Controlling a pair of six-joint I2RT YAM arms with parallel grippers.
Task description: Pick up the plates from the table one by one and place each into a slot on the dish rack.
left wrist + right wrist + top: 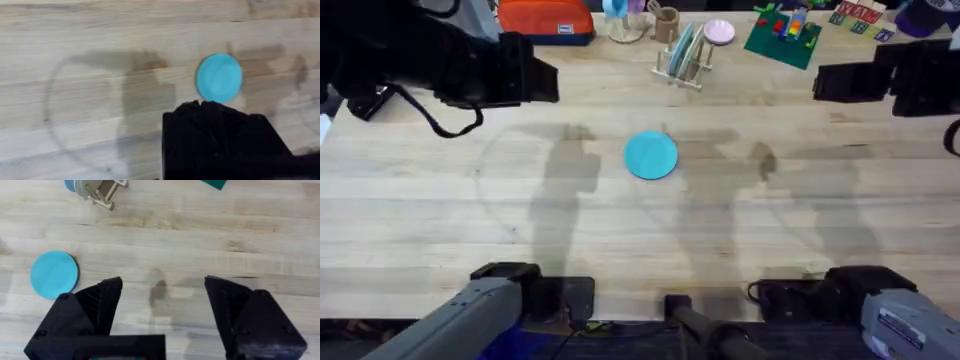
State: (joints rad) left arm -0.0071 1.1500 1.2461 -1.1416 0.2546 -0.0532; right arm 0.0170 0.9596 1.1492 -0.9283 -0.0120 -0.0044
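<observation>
Item 1. Flat round turquoise-blue plastic plate [650, 155]: lies alone and flat on the large pale butcher-block wooden bench [470, 220], near its middle. Nothing touches it. It sits between the two arms, well apart from both hands in the overhead view.

Item 2. Small pale wooden dish rack with thin upright dowels [684, 60]: stands at the far edge of the bench, beyond the loose plate. At least one blue-green plate appears to stand upright in its slots already, along with a pink disc just beside it; how many slots remain free cannot be told.

Item 3. Left hand [220, 112]: black, raised over the bench. The loose plate lies just ahead of its fingertips in the left wrist view. Its fingers are closed; it carries nothing visible.

Item 4. Right hand [162, 295]: black fingers spread wide, nothing between them, bare bench beneath. The plate lies off beyond one finger, and the rack farther ahead.

Item 5. Step in hand, as judged: the approach to the last loose plate; no grasp is made yet.

Item 6. Next move, as judged: one hand should descend over the plate, catch its thin rim, since it lies flush on the bench, then tilt it upright to enter a narrow slot.
</observation>
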